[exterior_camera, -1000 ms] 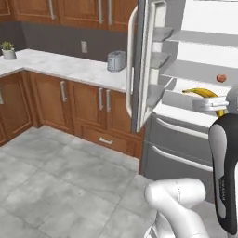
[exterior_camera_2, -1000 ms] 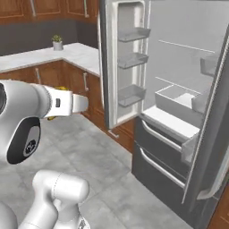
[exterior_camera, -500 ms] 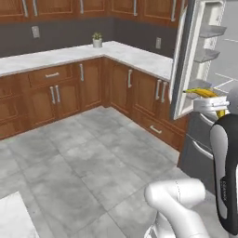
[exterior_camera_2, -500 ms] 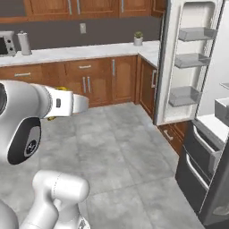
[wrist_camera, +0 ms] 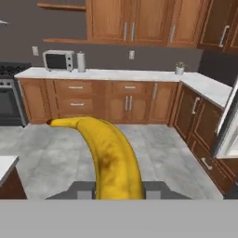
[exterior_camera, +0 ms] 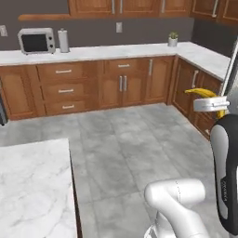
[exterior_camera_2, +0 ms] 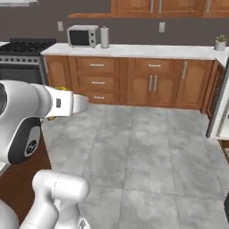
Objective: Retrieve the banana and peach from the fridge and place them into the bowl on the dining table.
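Left base view: hand (exterior_camera: 214, 104) sitting white and blocky at the right edge, clenched on the banana (exterior_camera: 201, 93), whose smooth yellow curve is poking out to its left. Dining table (exterior_camera: 35, 186) showing as a white grey-veined marble corner at lower left, square-edged. Between it and the wooden cabinets (exterior_camera: 93, 86) a wide stretch of grey tiled floor (exterior_camera: 125, 148) is lying open. Boxy grey microwave (exterior_camera: 36, 40) and a paper-towel roll (exterior_camera: 63, 40) are standing on the marble counter (exterior_camera: 107, 50) above the cabinets; small potted plant (exterior_camera: 173, 39) farther right on the counter.

Right base view: only a sliver of the banana's yellow is peeking out behind the white arm at the left. Black stove (exterior_camera_2: 20, 60) is sitting left of the cabinets, microwave just above and right of it. Floor open all the way to the cabinets. Pale fridge (exterior_camera_2: 219, 109) door edge standing at the right edge.

Hand view: banana filling the centre, thick, curved, yellow with brownish mottling, tip pointing left toward the stove; base gripped between the dark finger tips (wrist_camera: 83, 191). No readable writing anywhere.
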